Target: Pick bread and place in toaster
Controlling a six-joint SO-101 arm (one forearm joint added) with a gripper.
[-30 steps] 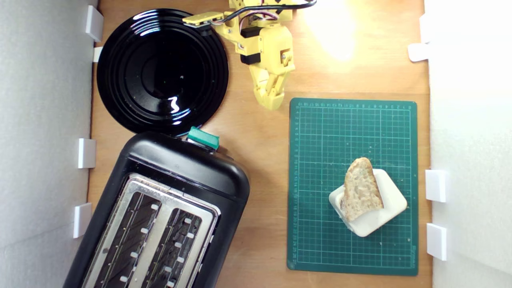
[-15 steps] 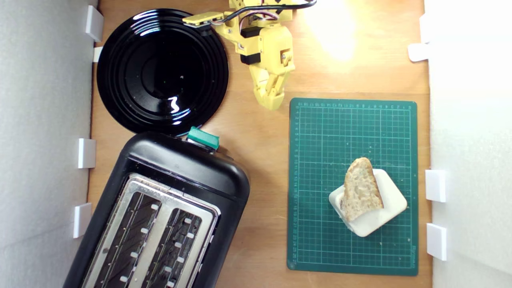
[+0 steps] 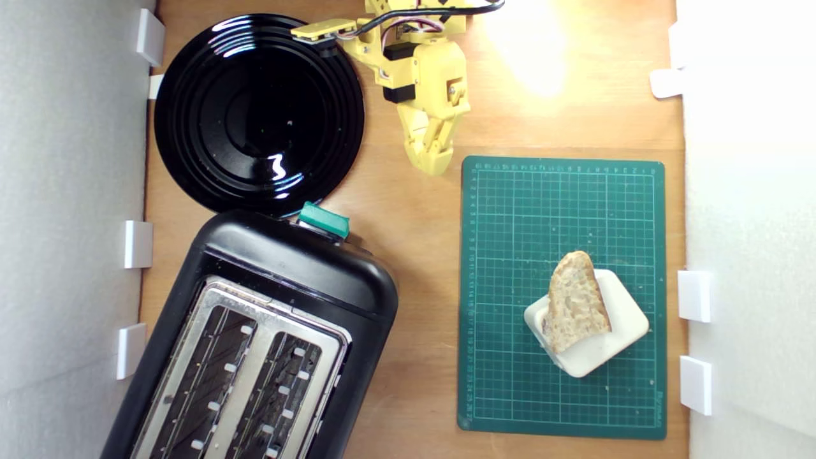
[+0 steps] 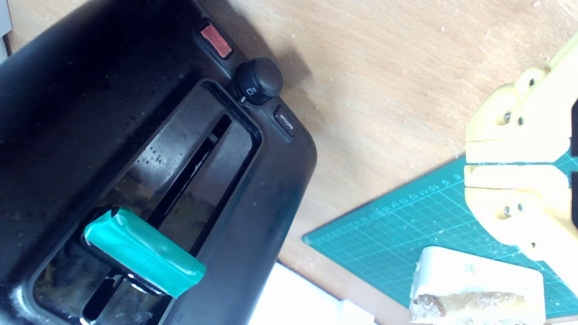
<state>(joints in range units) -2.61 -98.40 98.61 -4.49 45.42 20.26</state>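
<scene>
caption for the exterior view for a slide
Closed gripper hovers between black plate and green mat; bread untouched, toaster empty.

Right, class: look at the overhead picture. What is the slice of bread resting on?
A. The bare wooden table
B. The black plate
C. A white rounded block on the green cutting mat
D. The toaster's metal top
C: the bread lies across the white block, which sits on the green cutting mat, apart from the black plate and the toaster.

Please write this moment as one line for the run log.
phase: before pick | tool: shut, empty, above bare table beside mat | bread: on white block, on green mat | toaster: slots empty
</scene>
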